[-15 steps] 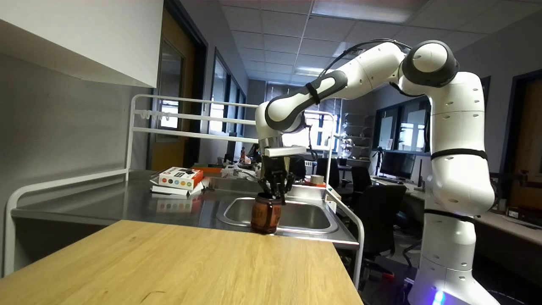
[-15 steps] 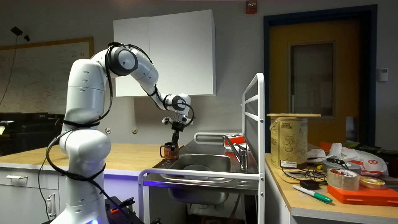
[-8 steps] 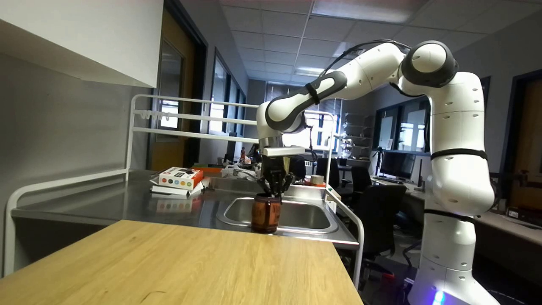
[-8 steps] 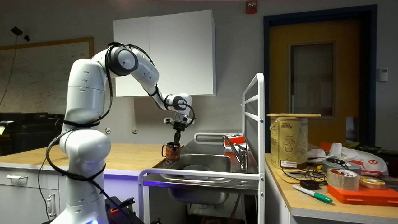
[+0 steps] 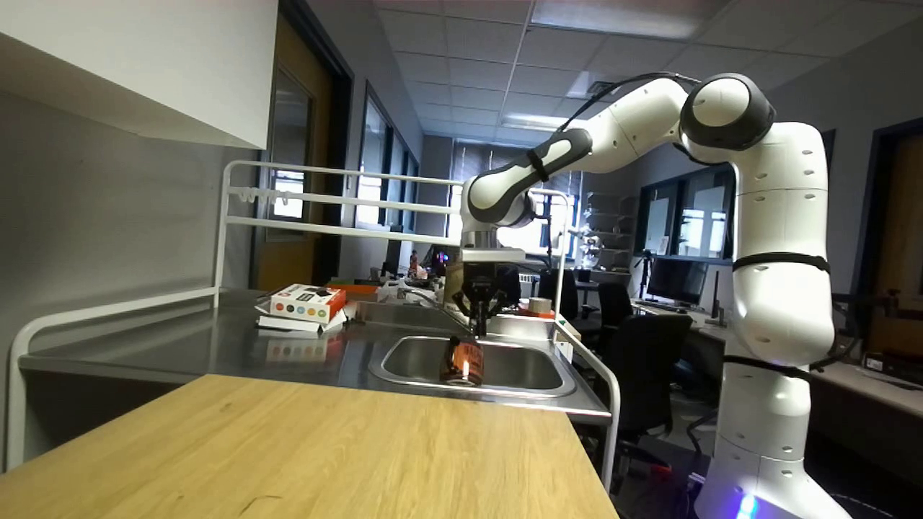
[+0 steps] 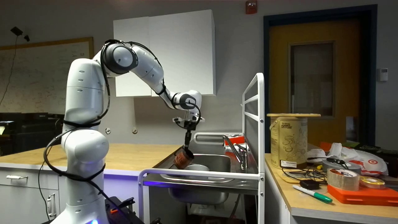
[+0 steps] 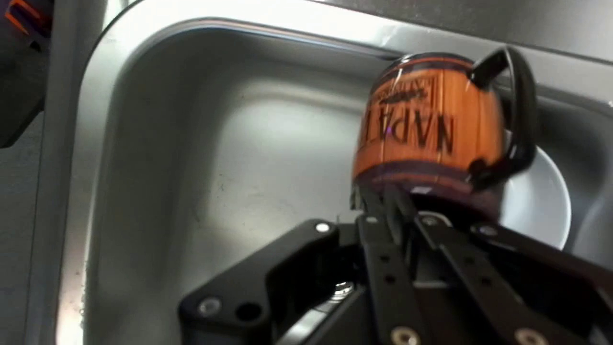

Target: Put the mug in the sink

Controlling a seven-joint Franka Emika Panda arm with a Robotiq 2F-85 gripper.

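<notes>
"What's at the sink [image 5: 519, 366]?"
"The gripper [image 7: 388, 206], tips nearly together, and below it a white dish [image 7: 539, 203]."
"And the mug [image 7: 424, 127]?"
"Gripped by its lip, over the sink. In an exterior view its long axis leans, mouth up toward the tap [image 6: 244, 159], base down and away."
"The handle [image 7: 524, 110]?"
"Clear only in the wrist view, jutting right."
"Writing?"
"NAPA; the smaller print blurs."

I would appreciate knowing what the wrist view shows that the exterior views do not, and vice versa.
Only the wrist view lets NAPA be read clearly on the mug. Only the exterior views show the white cupboard, wooden counter and door. All share the tilted mug, the fingers at its rim and the sink. The wrist view and an exterior view share the white dish.
</notes>
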